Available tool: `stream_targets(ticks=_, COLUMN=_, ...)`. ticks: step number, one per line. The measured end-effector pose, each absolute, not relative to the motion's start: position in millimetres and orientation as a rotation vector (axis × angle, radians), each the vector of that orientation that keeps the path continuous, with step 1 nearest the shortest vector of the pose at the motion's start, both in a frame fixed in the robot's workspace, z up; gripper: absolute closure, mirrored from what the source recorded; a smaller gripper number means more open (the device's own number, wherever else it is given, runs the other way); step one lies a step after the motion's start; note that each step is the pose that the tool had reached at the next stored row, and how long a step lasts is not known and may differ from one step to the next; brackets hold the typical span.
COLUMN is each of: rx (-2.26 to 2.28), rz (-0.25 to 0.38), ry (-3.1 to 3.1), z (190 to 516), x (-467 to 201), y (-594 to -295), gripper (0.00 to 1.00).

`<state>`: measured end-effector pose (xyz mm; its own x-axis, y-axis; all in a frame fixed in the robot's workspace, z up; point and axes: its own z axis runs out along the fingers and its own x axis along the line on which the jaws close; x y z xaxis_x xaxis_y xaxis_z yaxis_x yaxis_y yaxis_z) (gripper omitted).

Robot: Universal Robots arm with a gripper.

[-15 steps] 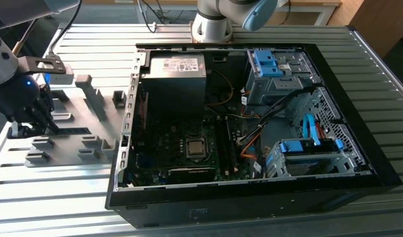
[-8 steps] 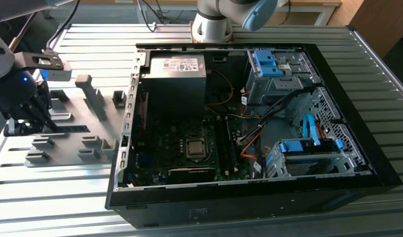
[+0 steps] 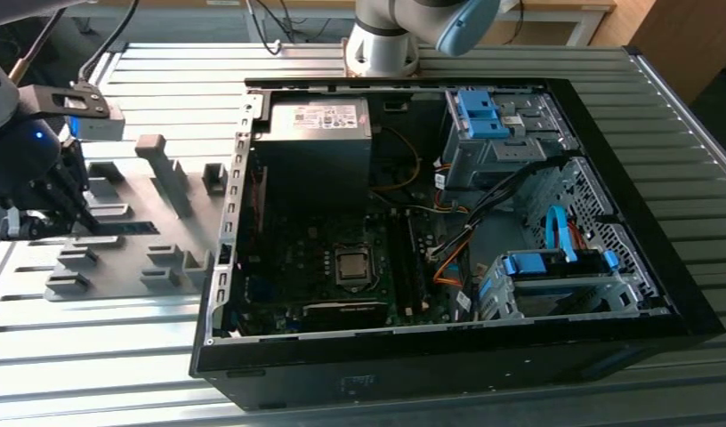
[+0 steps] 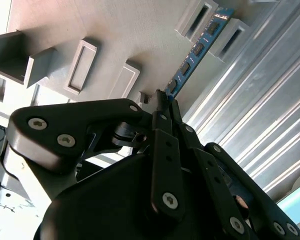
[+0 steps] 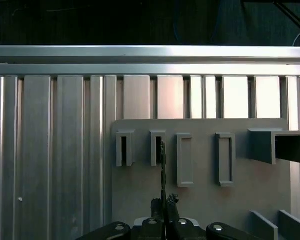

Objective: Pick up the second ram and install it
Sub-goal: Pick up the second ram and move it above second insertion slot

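**Gripper [image 4: 164,100] clamping the second ram [image 4: 197,50] at the holder tray's edge**
The jaws are pressing shut on the stick's near end only. Its far end is free in the air above the grey holder tray [image 4: 115,30], beside the ribbed table [image 4: 260,100]. The board is clear of the slots, but could still twist in the narrow pinch.
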<state>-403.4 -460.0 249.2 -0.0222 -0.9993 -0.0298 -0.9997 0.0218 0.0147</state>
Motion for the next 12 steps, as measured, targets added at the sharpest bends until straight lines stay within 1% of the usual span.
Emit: stream_targets(ticks=12, rx=-2.189, rz=0.049, ry=2.238, z=271.3, x=-403.4, y=-460.0, gripper=0.86)
